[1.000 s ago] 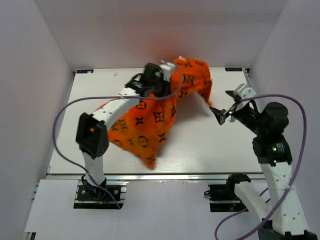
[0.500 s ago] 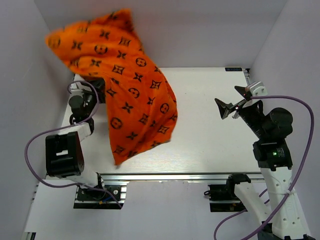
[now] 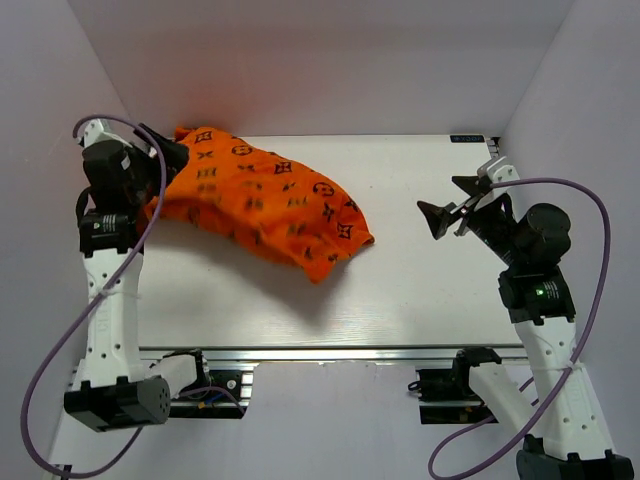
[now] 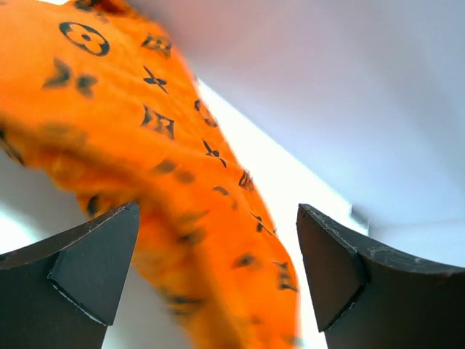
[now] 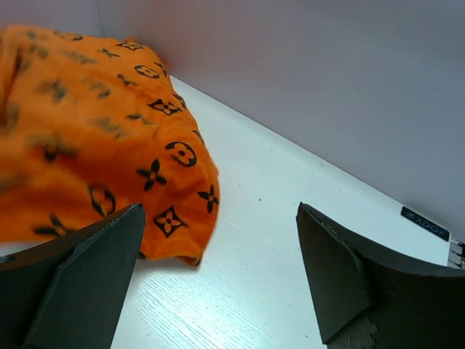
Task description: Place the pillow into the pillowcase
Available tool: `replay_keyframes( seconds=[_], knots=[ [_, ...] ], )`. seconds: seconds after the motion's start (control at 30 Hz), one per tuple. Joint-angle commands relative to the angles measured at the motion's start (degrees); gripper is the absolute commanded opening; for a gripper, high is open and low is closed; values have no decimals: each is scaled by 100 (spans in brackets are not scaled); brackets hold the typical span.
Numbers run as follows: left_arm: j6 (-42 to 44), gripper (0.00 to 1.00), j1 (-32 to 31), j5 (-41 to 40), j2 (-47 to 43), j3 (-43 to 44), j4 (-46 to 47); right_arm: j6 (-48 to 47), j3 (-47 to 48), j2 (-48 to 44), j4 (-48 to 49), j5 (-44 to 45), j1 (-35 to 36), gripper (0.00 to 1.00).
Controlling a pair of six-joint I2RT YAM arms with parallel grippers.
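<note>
White table (image 3: 420, 290), pillowcase (image 3: 260, 205) heaped at its far left, no pillow visible.
Left gripper (image 4: 218, 209) and right gripper (image 3: 445, 200) are spread, empty; the loose fabric may crumple and hide its opening.

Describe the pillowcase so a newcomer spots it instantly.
On the white table, look far left, beside the left gripper. The pillowcase is rumpled bright orange cloth printed with black flower and star motifs, the only coloured thing there.

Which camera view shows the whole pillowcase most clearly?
Top external: nearly the whole pillowcase is visible, spread over the left rear of the table. Left wrist shows a large part of it, blurred in places. Right wrist shows one end, with its left part blurred.
</note>
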Motion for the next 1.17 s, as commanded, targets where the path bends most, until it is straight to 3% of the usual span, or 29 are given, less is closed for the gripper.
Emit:
replay_keyframes(
  seconds=[0.0, 0.1, 0.17, 0.2, 0.33, 0.47, 0.67, 0.77, 0.9, 1.13],
  knots=[
    [976, 98, 4, 754, 67, -360, -2052, 162, -59, -8, 338, -157, -21, 89],
    [855, 98, 4, 2567, -546, -1283, -1895, 188, -112, 1, 382, -236, -21, 89],
    [705, 98, -4, 2864, -1029, -1969, -1667, 241, -156, 10, 408, -298, -21, 89],
    [696, 98, -13, 2909, -1589, -2119, -1527, 258, -174, 27, 417, -315, -21, 89],
    [670, 98, -13, 2549, -2411, -2244, -674, 407, -52, 378, 111, -596, -21, 89],
    [371, 98, -13, 2899, -2307, -2279, 327, 1020, 213, 1073, -594, -344, -30, 89],
    [54, 98, -13, 3840, -1656, -2367, 1804, 943, 685, 1327, -1356, 33, -21, 90],
    [186, 98, -13, 3849, -1699, -2341, 1999, 1102, 1108, 1783, -2103, 790, -30, 89],
    [204, 98, -4, 3762, -2007, -2516, 2219, 1094, 1960, 2198, -2904, 1178, -30, 89],
    [493, 98, -13, 3736, -2271, -2543, 1823, 1111, 1840, 2190, -2607, 1117, -21, 89]
  ],
)
